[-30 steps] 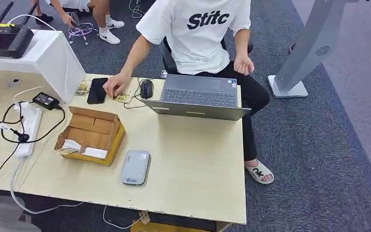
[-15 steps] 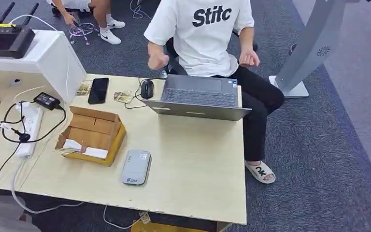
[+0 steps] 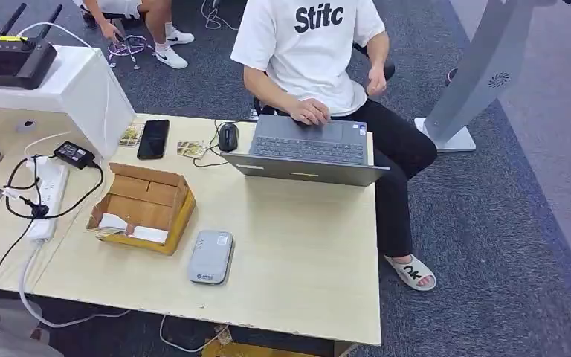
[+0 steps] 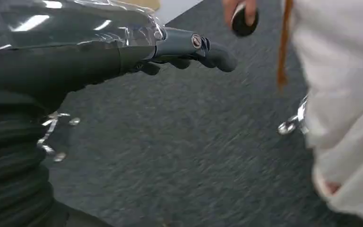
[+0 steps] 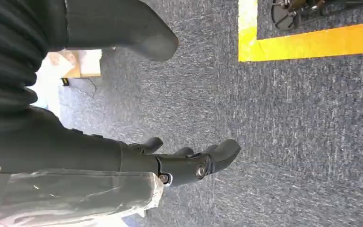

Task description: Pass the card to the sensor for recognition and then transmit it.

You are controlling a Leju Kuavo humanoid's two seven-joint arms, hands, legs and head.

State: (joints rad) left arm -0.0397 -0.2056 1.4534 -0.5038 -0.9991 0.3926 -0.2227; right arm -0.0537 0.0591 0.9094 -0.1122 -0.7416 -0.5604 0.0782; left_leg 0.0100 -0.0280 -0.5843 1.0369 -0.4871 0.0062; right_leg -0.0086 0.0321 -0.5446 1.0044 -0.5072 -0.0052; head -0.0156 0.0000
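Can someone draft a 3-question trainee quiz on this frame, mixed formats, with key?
1. True or false: the grey card sensor lies on the table beside the open cardboard box.
2. Multiple choice: where is the person's hand? A) on the laptop B) on the black phone C) on the mouse
3. Fill in: the left hand and right hand both hang over the ____ and hold nothing.

Key: 1 true; 2 A; 3 carpet
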